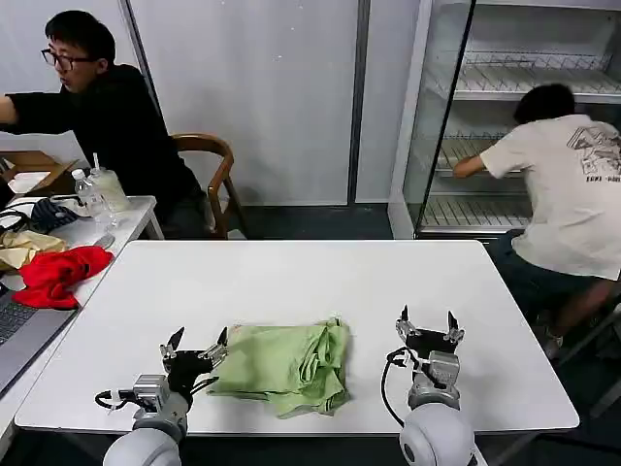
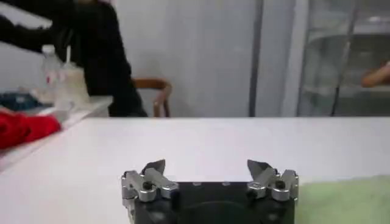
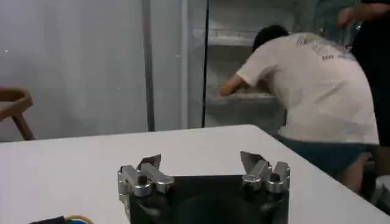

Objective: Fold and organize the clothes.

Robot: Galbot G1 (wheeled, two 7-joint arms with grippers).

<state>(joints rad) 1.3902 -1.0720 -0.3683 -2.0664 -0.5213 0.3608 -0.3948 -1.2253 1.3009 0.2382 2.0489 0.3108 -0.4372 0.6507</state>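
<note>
- Pale green cotton: the shirt (image 1: 287, 367) lies in a rough, bunched fold on the near middle of the white table (image 1: 291, 282), between the two grippers, plain face up. Ridges gather toward its right side; the near edge sits close to the table's front edge. No checkered print or buttons visible from here.
- Left gripper (image 1: 197, 348): well above the table just beside the shirt's left edge, jaws spread apart, holding nothing. Its wrist view catches a strip of green cloth (image 2: 344, 198) to one side.
- Right gripper (image 1: 427, 327): on the shirt's other side, set a little apart from it, jaws likewise spread and empty.
- Condition, judged: folded but untidy; squaring up probably remains.
- Risk: a pinch on the top layer alone would likely peel the stack open.
- Risk: a sideways drag toward the front could pull the bundle off the table.
- Elsewhere: a red garment (image 1: 56, 275) on the side table at left, not part of this lot.
</note>
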